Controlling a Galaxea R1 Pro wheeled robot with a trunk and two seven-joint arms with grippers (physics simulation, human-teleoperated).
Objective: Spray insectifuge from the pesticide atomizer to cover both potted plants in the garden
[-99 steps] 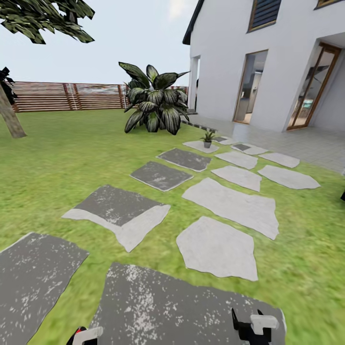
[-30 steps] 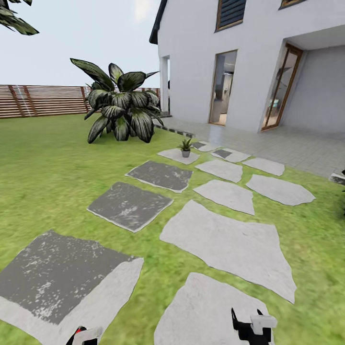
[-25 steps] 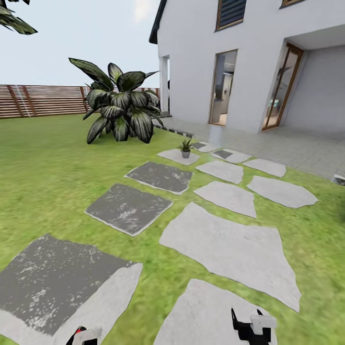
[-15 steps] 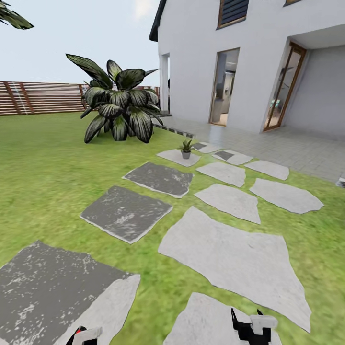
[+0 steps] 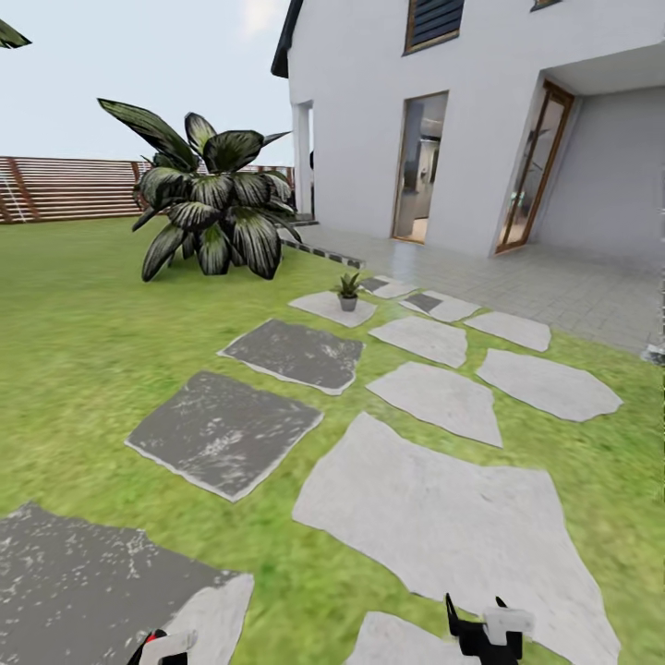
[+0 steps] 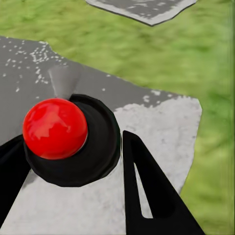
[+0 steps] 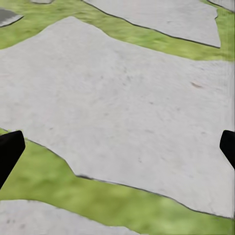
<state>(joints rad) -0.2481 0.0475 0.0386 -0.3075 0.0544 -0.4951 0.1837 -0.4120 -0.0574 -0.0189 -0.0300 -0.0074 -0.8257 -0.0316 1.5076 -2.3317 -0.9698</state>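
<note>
Grey stepping stones [image 5: 434, 508], some pale and smooth, others dark and speckled white, run in two ragged rows across the green lawn [image 5: 83, 323] of the garden toward a white house [image 5: 480, 120] at 1 o'clock. One potted plant [image 5: 348, 290], a low rosette of pointed olive leaves in a tiny grey pot, stands on a pale slab at 12 o'clock, well ahead, with open stones and grass lying between. Beyond it, at 11 o'clock, a huge dark plant [image 5: 208, 199] spreads broad striped leaves over the grass. A brown slatted wooden fence [image 5: 65, 187] closes the lawn at 10 o'clock. A grey paved patio [image 5: 554, 291] fronts the house, where wood-framed glass doors [image 5: 522, 166] stand under a recessed porch.

At the bottom edge of the head view, the left hand [image 5: 159, 648] shows a red-and-white tip at 7 o'clock and the right hand [image 5: 487, 632] a black-and-white one at 5 o'clock. In the left wrist view the left hand [image 6: 66, 191] has its black fingers [image 6: 147, 191] closed around a round black body capped by a glossy red ball [image 6: 55, 128], above a dark speckled stone [image 6: 161, 122] edged with grass. In the right wrist view the right hand [image 7: 117, 149] is spread wide and holds nothing, its black fingertips [image 7: 10, 149] at either edge over a smooth pale slab [image 7: 127, 98] bordered by strips of grass.
</note>
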